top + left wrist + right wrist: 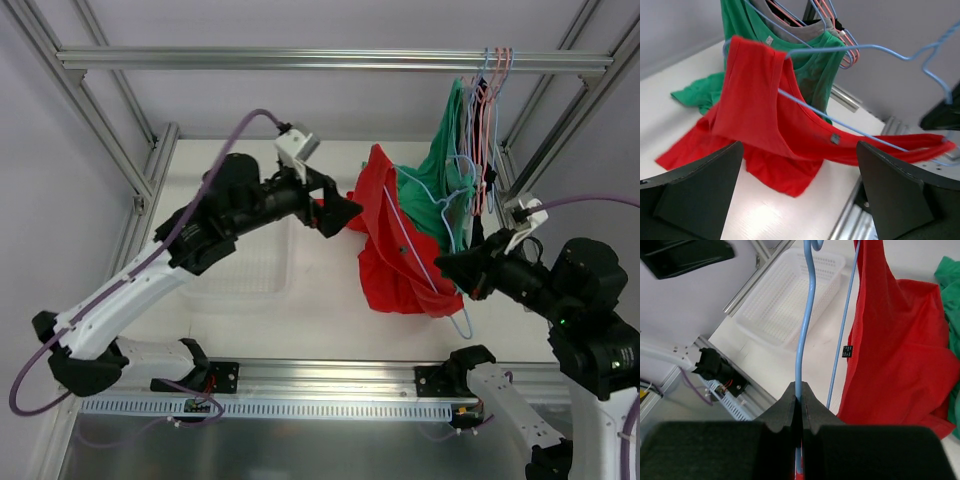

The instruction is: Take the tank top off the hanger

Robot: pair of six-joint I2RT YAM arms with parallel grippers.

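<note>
far left on the white tabletop [300, 330] sits a white perforated plastic basket [240, 270], shallow and rectangular. just right of it your left gripper [340, 215] hangs above the table, released, jaws spread wide, nothing between them. its wrist view shows both black fingers [695, 190] apart, pointing at the cloth, not touching it.

next right is the red tank top [395, 255], near the table's centre. it's not off the hanger yet: one shoulder strap loops over an arm of the light blue wire hanger [801, 355], and the body sags down from there. the lower hem lies crumpled on the tabletop. a small dark label shows on the inside of the fabric. the hanger sits tilted, its long bar running diagonally across the red cloth.

behind and just right of the red one is a green fabric garment [440, 190], hanging from the rail, its lower part trailing onto the table beside the red hem. the two fabrics touch.

your right gripper [452, 268] is clenched on the blue hanger's wire, pads pressed tight together around it in the wrist view, holding it at the red top's right edge.

top right, a bunch of pink and blue wire hangers [495, 70] hooks over the aluminium frame rail [300, 60].
</note>
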